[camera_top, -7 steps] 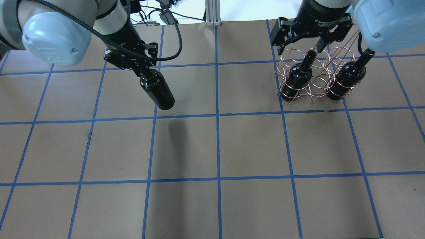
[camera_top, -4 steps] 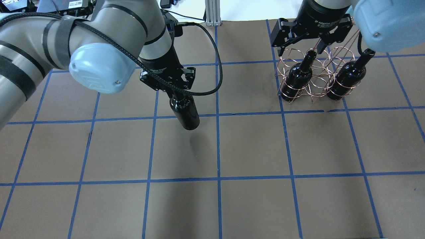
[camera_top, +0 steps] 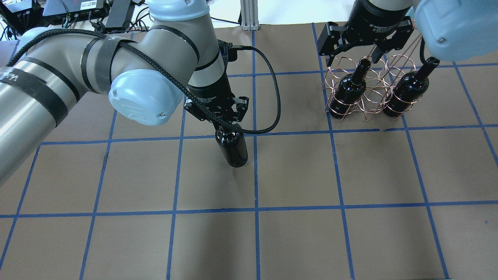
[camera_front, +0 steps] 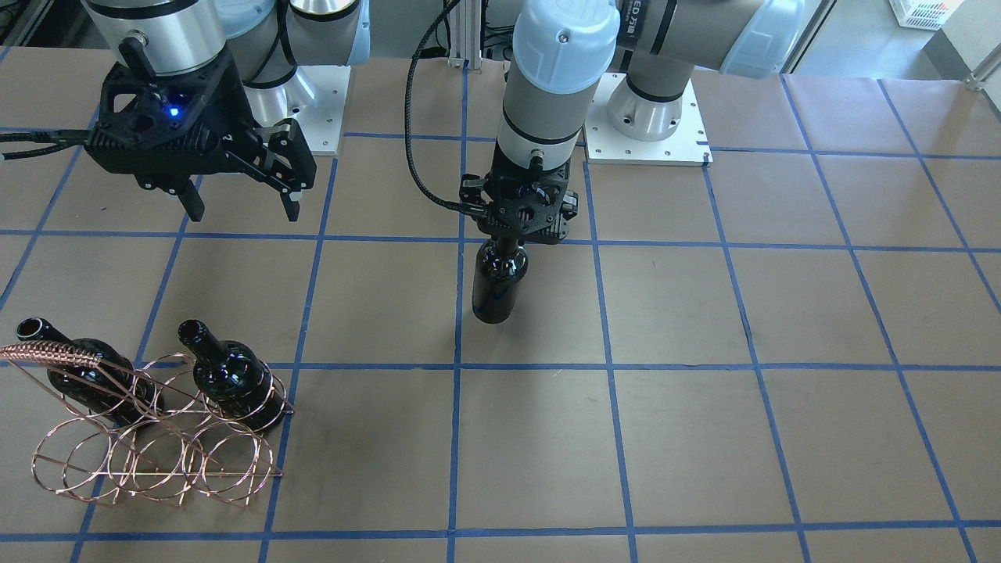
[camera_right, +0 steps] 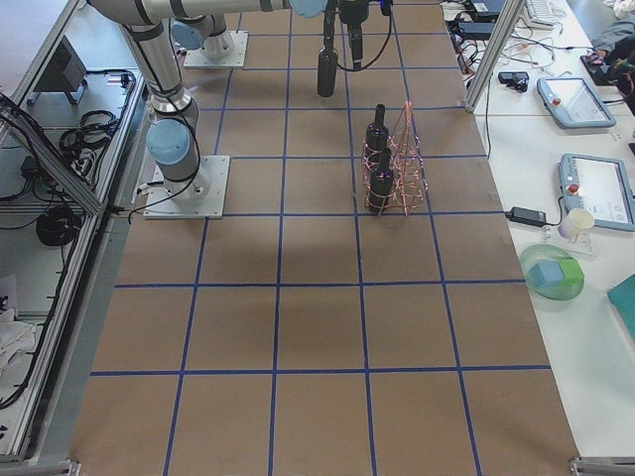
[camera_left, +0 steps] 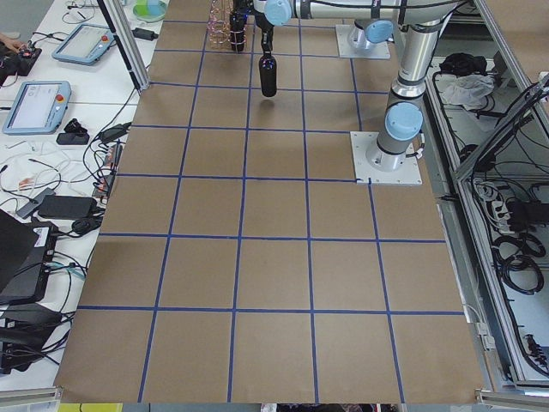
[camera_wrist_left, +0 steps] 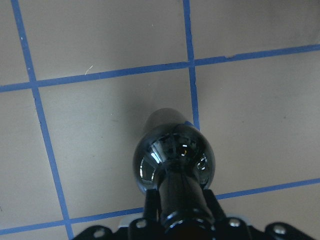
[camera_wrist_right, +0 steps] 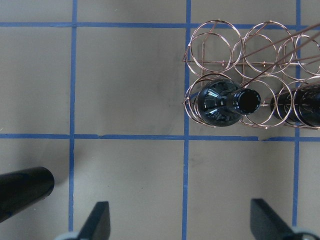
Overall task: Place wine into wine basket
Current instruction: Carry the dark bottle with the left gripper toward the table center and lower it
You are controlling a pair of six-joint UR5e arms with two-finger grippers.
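My left gripper is shut on the neck of a glossy black wine bottle, which hangs upright over the middle of the table. The bottle also shows in the front view and the left wrist view. The copper wire wine basket stands at the far right and holds two like bottles, one and another, with a ring free between them. My right gripper is open and empty, raised just behind the basket.
The table is brown paper with a blue tape grid. The left arm's black cable loops beside the held bottle. The basket's braided handle sticks up at a slant. Both robot bases stand at the table's robot side.
My left arm has carried the bottle to the right and toward the table's middle. The right gripper, basket and its two bottles have not moved.
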